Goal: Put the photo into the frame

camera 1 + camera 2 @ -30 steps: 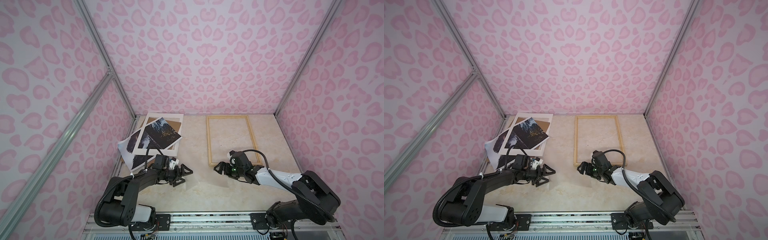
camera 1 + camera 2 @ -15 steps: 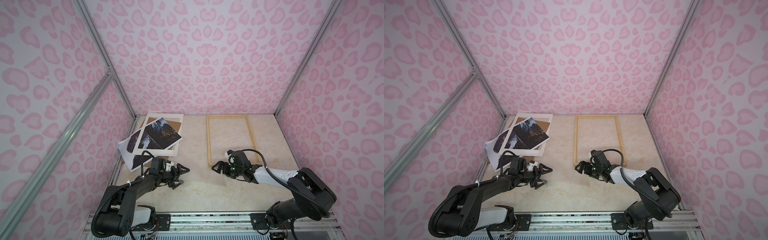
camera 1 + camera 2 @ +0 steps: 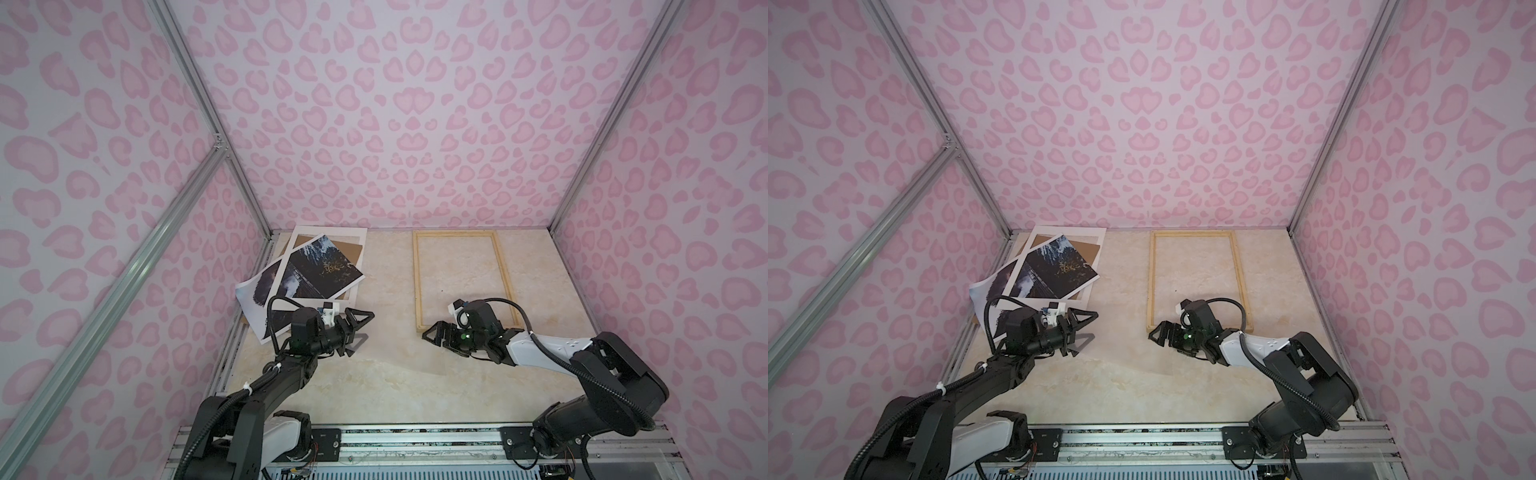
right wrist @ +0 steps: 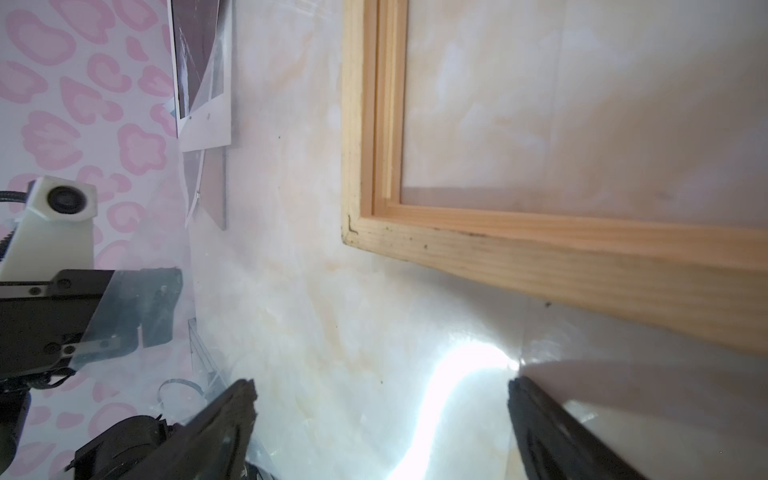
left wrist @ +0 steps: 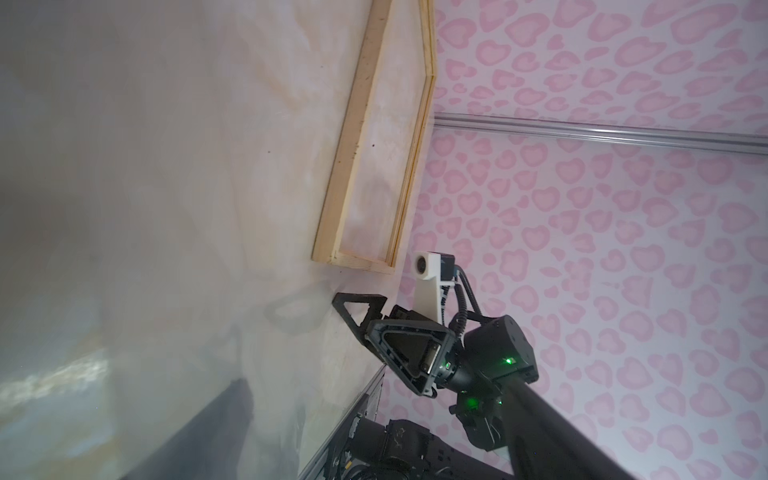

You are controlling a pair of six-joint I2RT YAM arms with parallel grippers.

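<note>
On the pale marbled counter, in both top views, the dark waterfall photo on thin white-margined paper lies skewed at the far left, stacked with a white mat board and a brown backing board. It sits just beyond your left hand, well apart from the right hand; both are spread wide and empty. The rectangular pale-wood frame runs lengthwise toward the back wall, so the photo likely needs turning. The left wrist view shows the frame's near end. In the right wrist view, open fingertips flank counter beside the frame's corner.
</note>
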